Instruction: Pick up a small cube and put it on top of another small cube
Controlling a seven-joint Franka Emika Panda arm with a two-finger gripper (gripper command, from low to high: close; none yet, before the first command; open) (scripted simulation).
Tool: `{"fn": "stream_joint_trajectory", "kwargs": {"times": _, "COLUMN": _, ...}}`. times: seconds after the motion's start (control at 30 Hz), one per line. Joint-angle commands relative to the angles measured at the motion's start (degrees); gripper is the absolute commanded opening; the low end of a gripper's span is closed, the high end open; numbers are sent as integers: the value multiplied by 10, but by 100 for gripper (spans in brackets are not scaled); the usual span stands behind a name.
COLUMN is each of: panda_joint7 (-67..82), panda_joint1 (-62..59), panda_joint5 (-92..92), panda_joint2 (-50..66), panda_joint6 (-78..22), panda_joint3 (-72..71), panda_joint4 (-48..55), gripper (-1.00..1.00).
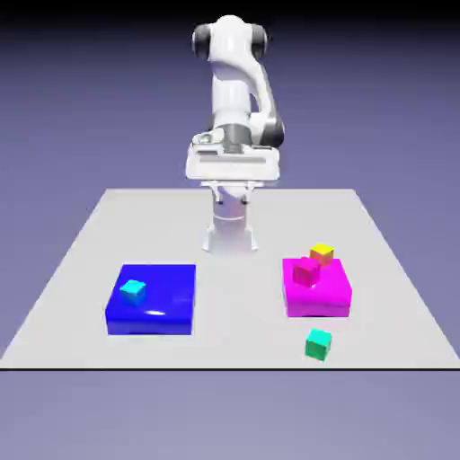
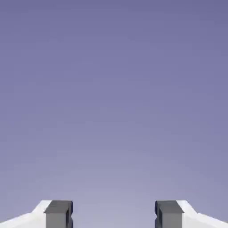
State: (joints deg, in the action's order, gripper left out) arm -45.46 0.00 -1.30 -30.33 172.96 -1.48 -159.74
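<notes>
Sitting flat, small cube [image 1: 317,345], seemingly slightly rotated

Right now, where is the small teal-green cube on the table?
In the exterior view, the small teal-green cube sits alone on the table near its front edge, toward the exterior view's right, just in front of the magenta block.

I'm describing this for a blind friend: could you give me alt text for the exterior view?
A white robot arm stands folded upright at the table's far edge, touching nothing. A small teal-green cube lies on the table near a magenta block bearing two small cubes, magenta and orange; a blue block carries a cyan cube.
</notes>
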Motion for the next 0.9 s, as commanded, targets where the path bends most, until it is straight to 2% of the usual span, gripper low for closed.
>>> {"fn": "stream_joint_trajectory", "kwargs": {"times": 0.0, "panda_joint7": -25, "panda_joint1": -6, "panda_joint5": -11, "panda_joint2": 19, "panda_joint6": -9, "panda_joint3": -12, "panda_joint4": 11, "gripper": 0}}
{"fn": "stream_joint_trajectory", "kwargs": {"times": 0.87, "panda_joint7": -673, "panda_joint1": -154, "panda_joint5": -290, "panda_joint2": 521, "panda_joint6": -235, "panda_joint3": -332, "panda_joint4": 283, "gripper": 0}}
